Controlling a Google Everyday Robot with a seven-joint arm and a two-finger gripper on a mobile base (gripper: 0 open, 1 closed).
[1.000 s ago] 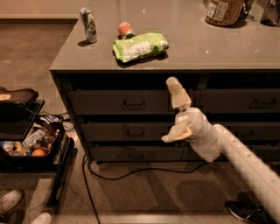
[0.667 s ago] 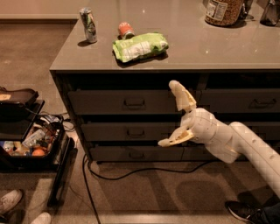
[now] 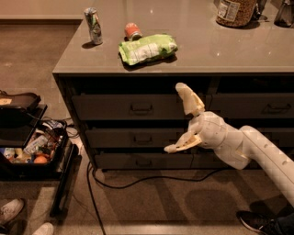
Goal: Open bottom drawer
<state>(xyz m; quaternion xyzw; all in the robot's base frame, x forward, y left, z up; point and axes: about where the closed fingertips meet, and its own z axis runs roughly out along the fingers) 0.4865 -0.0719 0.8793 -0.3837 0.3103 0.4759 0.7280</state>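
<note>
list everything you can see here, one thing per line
bottom drawer: 1, grey-brown, lowest of left stack, shut
drawers above it: 2, grey, same stack
can: 1, silver, upright on countertop, left
red can: 1, lying on countertop
bag: 1, green, beside red can
jar: 1, brownish, countertop far right
crate: 1, black, floor left
cable: 1, black, floor below drawers
tool: 1, cream, open, before the drawers, middle-drawer height
arm: 1, cream, from lower right

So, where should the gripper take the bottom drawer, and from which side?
By the small dark handle at the centre of the bottom drawer, coming straight from the front: the front is flat, so only the handle offers a hold. The gripper, open, is higher and to the handle's right, so it likely must move down and left.
</note>
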